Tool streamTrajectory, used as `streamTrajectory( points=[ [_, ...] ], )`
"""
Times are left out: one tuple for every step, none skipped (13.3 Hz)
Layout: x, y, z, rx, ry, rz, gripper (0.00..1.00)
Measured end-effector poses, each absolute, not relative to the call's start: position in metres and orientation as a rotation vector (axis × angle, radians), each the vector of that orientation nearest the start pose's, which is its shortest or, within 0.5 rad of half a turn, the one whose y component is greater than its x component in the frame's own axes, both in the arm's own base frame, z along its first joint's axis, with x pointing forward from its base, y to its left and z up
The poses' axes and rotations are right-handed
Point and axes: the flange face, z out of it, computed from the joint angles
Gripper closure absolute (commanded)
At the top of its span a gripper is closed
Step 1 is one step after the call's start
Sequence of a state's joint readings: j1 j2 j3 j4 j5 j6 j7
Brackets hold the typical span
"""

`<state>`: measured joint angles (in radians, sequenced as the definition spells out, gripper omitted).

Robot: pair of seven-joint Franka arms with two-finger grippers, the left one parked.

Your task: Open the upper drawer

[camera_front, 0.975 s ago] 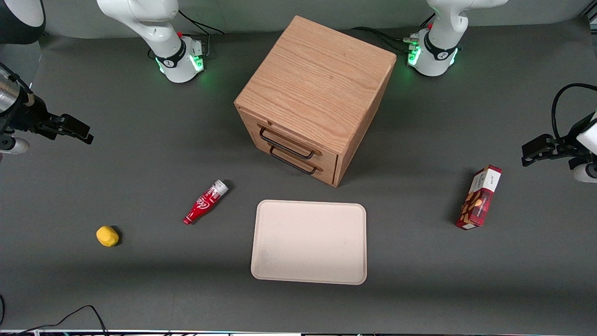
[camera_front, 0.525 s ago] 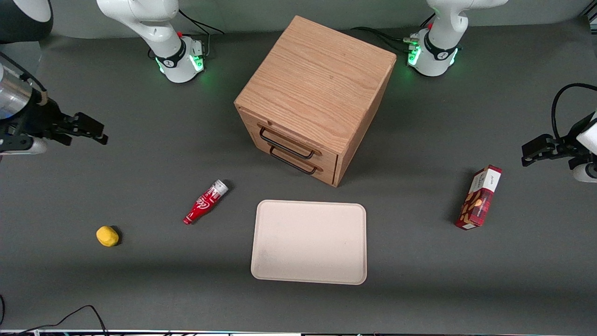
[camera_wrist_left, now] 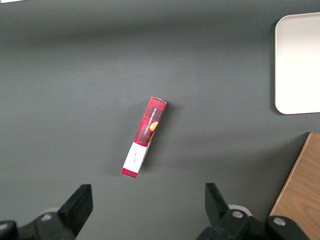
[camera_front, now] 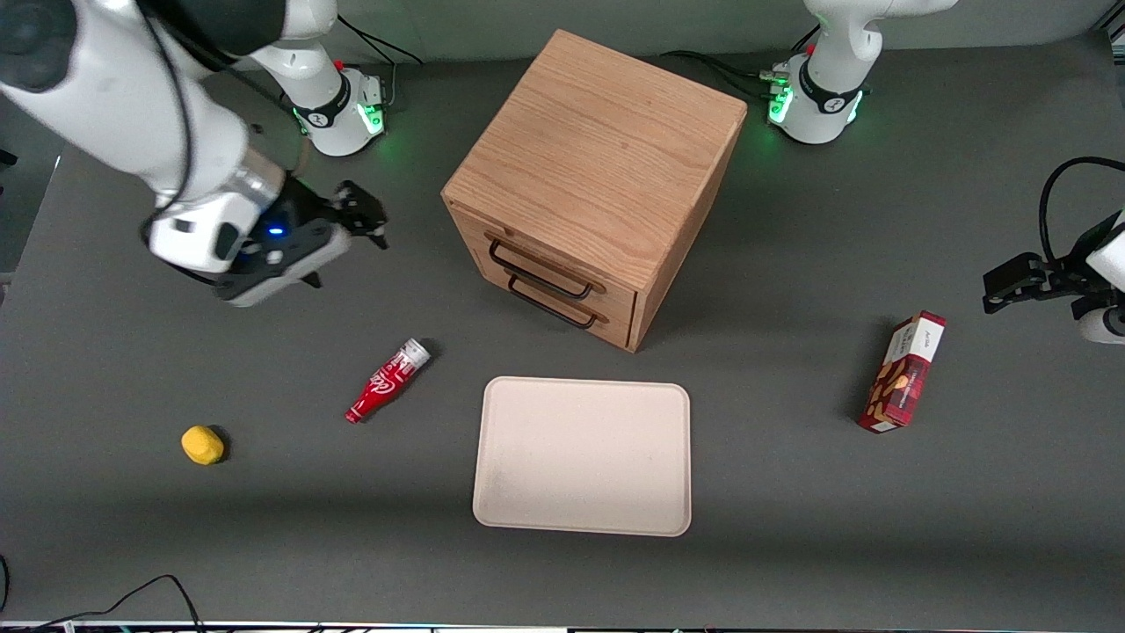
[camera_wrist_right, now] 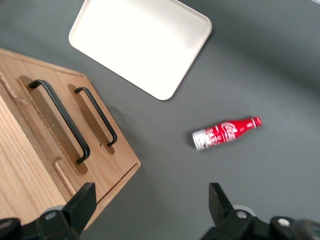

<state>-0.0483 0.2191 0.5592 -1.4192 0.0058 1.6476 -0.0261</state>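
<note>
Your oak cabinet (camera_front: 598, 176) stands in the middle of the table, turned at an angle so its drawer face looks toward the working arm's end and toward the front camera; that angle is what lets the right arm come at the handles without reaching round a corner. Nearer the front camera than the cabinet lies the flat pale tray (camera_front: 582, 456), low enough that it should not get in the way of a drawer sliding out above the table.

The upper drawer (camera_front: 549, 255) is the top one of the two, and it sits flush with the cabinet face, so nothing has been pulled yet. Its thin black handle (camera_wrist_right: 59, 120) stands proud of the wood, leaving a gap a finger could hook into; the lower drawer's handle (camera_wrist_right: 96, 116) runs just beside it, so you will want to aim carefully for the one closer to the cabinet top.

Your gripper (camera_front: 362, 214) hangs above the table, apart from the cabinet, on the side the drawers face, with its jaws spread wide and holding nothing. The red bottle (camera_front: 388, 381) lies below, clear of the approach
</note>
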Motion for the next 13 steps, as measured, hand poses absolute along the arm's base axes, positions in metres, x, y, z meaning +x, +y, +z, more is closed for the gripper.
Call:
streamTrajectory(
  points=[
    [0.556,0.290,0.583,-2.908,-0.861,-0.010,0.00],
    [0.554,0.310,0.572,-2.890,-0.934,0.010,0.00],
    [0.550,0.329,0.560,-2.859,-0.992,0.038,0.00],
    [0.547,0.345,0.549,-2.831,-1.033,0.058,0.00],
    [0.546,0.356,0.541,-2.799,-1.074,0.059,0.00],
    [0.548,0.363,0.534,-2.760,-1.135,0.054,0.00],
    [0.549,0.367,0.527,-2.718,-1.204,0.054,0.00],
    [0.551,0.369,0.521,-2.685,-1.252,0.054,0.00],
    [0.553,0.372,0.514,-2.662,-1.280,0.057,0.00],
    [0.554,0.377,0.506,-2.644,-1.294,0.059,0.00],
    [0.555,0.383,0.498,-2.627,-1.301,0.059,0.00],
    [0.556,0.390,0.487,-2.611,-1.308,0.059,0.00],
    [0.555,0.397,0.476,-2.597,-1.314,0.061,0.00]
  ],
)
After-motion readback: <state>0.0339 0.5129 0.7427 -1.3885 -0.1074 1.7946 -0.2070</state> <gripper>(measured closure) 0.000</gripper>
